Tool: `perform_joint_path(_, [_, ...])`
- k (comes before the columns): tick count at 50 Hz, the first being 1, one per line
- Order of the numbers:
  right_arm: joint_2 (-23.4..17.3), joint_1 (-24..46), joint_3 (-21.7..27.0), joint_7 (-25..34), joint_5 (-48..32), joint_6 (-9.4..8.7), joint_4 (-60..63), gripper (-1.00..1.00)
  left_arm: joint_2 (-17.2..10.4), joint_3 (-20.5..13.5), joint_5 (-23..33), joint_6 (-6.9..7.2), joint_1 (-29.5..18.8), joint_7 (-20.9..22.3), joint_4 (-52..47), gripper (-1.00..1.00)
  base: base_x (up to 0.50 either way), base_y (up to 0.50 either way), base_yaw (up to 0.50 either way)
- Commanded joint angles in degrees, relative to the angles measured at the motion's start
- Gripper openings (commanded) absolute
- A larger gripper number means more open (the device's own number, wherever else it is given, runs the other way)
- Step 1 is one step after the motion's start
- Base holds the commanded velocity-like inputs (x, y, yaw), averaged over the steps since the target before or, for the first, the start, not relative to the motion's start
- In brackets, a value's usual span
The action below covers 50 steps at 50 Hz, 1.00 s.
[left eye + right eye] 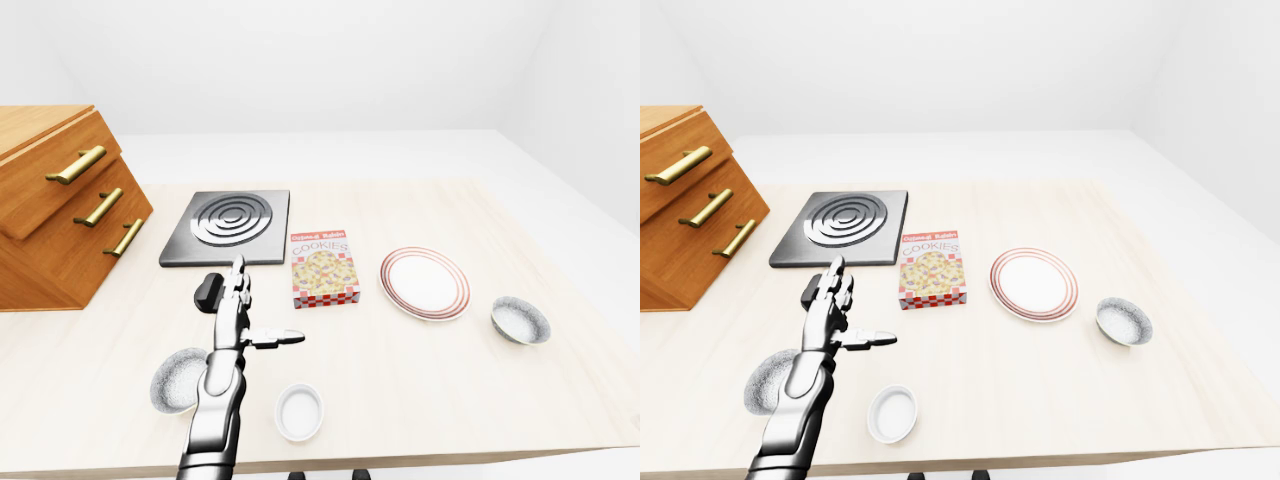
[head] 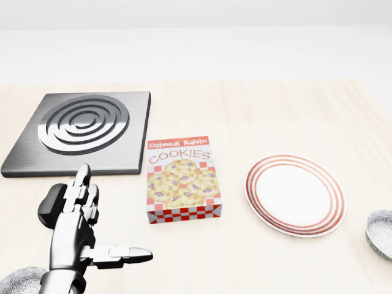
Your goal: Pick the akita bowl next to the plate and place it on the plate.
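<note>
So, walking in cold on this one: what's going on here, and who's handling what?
Nothing is being held at this moment. The robot's left hand hovers open over the table, to the left of the cookie box in the left-eye view, and its right hand is out of view. The akita bowl sits on the table just right of the plate, which has nothing on it, so the task is not yet done.

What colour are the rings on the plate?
Red rings around the edge of a white plate. The head view shows them best.
</note>
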<state>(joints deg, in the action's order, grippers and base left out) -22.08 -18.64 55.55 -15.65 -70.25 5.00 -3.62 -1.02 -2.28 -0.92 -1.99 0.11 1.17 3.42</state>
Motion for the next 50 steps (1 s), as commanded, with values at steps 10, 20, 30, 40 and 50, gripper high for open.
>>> perform_joint_path(10, [-1.31, 0.02, -5.59, -12.34, -6.93, 0.0, 1.23, 1.0, 0.04, 0.02, -0.27, 0.34, 0.12, -0.04, -0.19, 1.0, 0.0, 0.0, 0.0])
perform_joint_path(20, [0.49, 0.5, -5.59, -12.23, -4.71, 0.0, 2.99, 1.0, 0.03, -0.1, -0.43, 0.05, 0.19, 0.04, 0.13, 1.0, 0.0, 0.0, 0.0])
perform_joint_path(30, [0.88, -0.24, -7.09, -14.35, -6.63, 0.0, 1.28, 1.0, 0.06, -0.03, -0.3, -0.1, 0.12, -0.21, 0.31, 1.0, 0.0, 0.0, 0.0])
perform_joint_path(40, [2.36, 1.04, -12.26, -14.35, -6.68, 0.0, 1.9, 1.0, 0.11, 0.07, -0.37, 0.27, 0.22, -0.31, -0.07, 1.0, 0.0, 0.0, 0.0])
perform_joint_path(50, [1.55, 2.75, -16.84, -14.35, -8.65, 0.0, 0.21, 1.0, 0.06, -0.03, -0.48, -0.13, 0.05, -0.21, 0.62, 1.0, 0.0, 0.0, 0.0])
